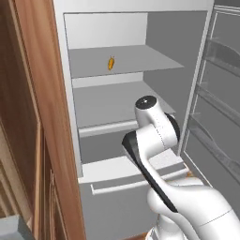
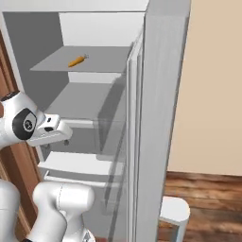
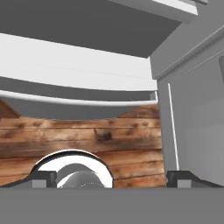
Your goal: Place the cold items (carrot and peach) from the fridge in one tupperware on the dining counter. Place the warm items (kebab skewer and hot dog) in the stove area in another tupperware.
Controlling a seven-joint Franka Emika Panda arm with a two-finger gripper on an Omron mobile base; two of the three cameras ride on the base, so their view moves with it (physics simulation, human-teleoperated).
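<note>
A: Where's the carrot [image 1: 111,63]?

B: On the fridge's [image 1: 140,7] upper shelf [image 1: 140,58], lying alone around the middle. From the left base camera it sits at about eleven o'clock of the arm's [image 1: 157,133] elbow; from the right base camera it's near one o'clock of the hand. I can't spot the peach on any shelf from here.

A: And the claw [image 3: 109,177]?

B: Jaws spread as wide as they go, nothing between them. The hand camera looks down past the two tips at wooden floor [image 3: 87,135] and the lower fridge edge, so the hand is pointing low, well below the carrot.

A: So the step in hand is the reach.

B: I'd judge so: the fridge door [image 2: 163,118] stands open and the carrot is untouched. The hand has to rise well above the middle shelf [image 1: 117,105], then go in level, over the upper shelf's front lip rather than up through it.

A: Anything to mind on the grasp?

B: The carrot is thin and lies flat, so come down from above with the jaws straddling its short width, not its length. Close near the thick middle; pinching the tapered end would probably let it roll or swing. Watch the elbow against the door on the right while lifting.
</note>
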